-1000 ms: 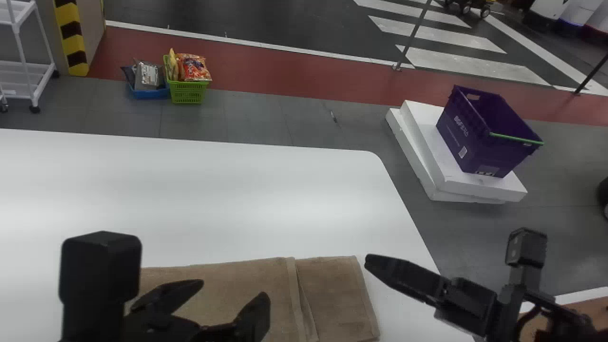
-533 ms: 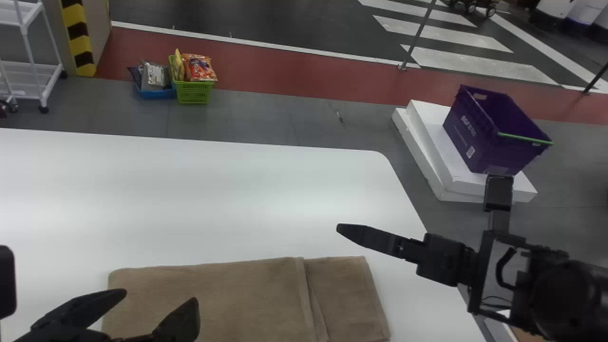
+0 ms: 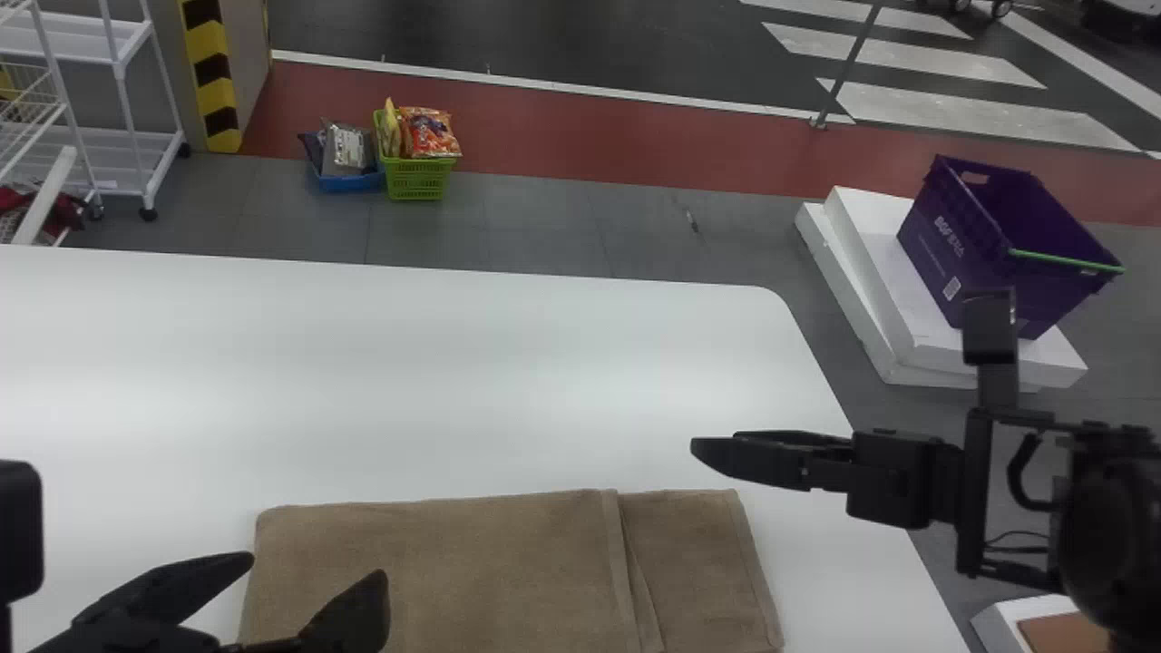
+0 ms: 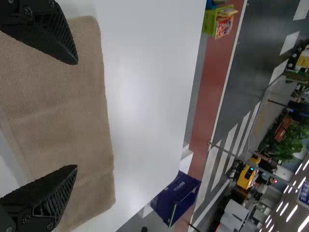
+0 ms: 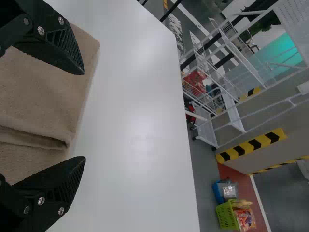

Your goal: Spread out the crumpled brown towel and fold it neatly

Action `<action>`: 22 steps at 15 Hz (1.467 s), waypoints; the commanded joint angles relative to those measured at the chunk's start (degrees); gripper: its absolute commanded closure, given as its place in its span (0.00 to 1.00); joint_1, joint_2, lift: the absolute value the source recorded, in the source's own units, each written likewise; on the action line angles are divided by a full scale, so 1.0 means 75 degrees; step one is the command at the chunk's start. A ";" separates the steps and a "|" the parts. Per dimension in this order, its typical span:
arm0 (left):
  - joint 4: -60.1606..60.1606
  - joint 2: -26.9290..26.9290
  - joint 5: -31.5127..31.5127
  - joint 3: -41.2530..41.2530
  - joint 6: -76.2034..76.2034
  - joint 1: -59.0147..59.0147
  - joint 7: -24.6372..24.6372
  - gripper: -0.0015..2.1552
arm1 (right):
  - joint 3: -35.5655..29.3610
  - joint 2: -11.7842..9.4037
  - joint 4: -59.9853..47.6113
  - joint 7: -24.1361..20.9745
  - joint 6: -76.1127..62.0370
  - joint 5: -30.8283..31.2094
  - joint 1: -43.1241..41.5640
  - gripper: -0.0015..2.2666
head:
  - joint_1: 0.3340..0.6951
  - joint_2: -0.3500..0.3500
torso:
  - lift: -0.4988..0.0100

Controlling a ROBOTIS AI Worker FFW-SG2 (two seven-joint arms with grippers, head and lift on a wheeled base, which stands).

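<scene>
The brown towel (image 3: 453,562) lies flat as a folded rectangle at the table's near side, with a hem line and a narrower section at its right. My left gripper (image 3: 304,580) stands open above the towel's left part; in the left wrist view the same gripper (image 4: 77,116) has its fingers spread, with towel (image 4: 63,106) beneath. My right gripper (image 3: 698,444) is above the table just past the towel's far right corner. In the right wrist view my right gripper (image 5: 84,116) is open and holds nothing; the towel (image 5: 43,96) shows a small fold between its fingers.
The white table (image 3: 408,381) stretches beyond the towel, its right edge running under the right arm. On the floor past it are a purple crate (image 3: 989,245) on white boards, a green basket (image 3: 417,177) and a white rack (image 3: 127,109).
The head view has swung slightly left. My left gripper has shifted left, uncovering the towel's left end. The right arm has come up farther over the table's right edge and turned.
</scene>
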 commanded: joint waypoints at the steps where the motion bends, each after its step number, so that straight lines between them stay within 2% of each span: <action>1: -0.0002 0.0000 -0.0041 0.0055 0.0280 -0.0103 0.0000 0.02 | 0.0202 0.0022 0.0283 0.0004 0.0110 -0.0030 0.0281 0.13 | 1.00 0.12 | 0.73; 4: 0.0009 0.0000 -0.0041 0.0102 0.0397 -0.0243 0.0023 0.02 | 0.0331 0.0139 0.0506 -0.0055 0.0110 -0.0018 0.0386 0.13 | 1.00 0.14 | 0.73; 6: -0.0002 0.0000 -0.0041 0.0102 0.0608 -0.0267 0.0023 0.02 | 0.0471 0.0139 0.0693 -0.0102 0.0110 0.0193 0.0375 0.17 | 1.00 0.16 | 0.73; 9: -0.0002 0.0000 -0.0053 0.0137 0.0632 -0.0267 0.0000 0.02 | 0.0635 0.0139 0.1174 -0.0125 0.0110 0.0357 0.0281 0.17 | 1.00 0.17 | 0.73; 16: -0.0014 0.0000 -0.0041 0.0126 0.0702 -0.0255 -0.0059 0.02 | 0.1245 0.0373 0.1408 -0.0172 0.0110 0.0837 0.0187 0.21 | 1.00 0.20 | 0.73; 22: -0.0155 0.0012 -0.0041 0.0219 0.0842 -0.0114 -0.0106 0.02 | 0.1303 0.0315 0.1631 -0.0160 0.0110 0.1025 0.0152 0.21 | 1.00 0.22 | 0.73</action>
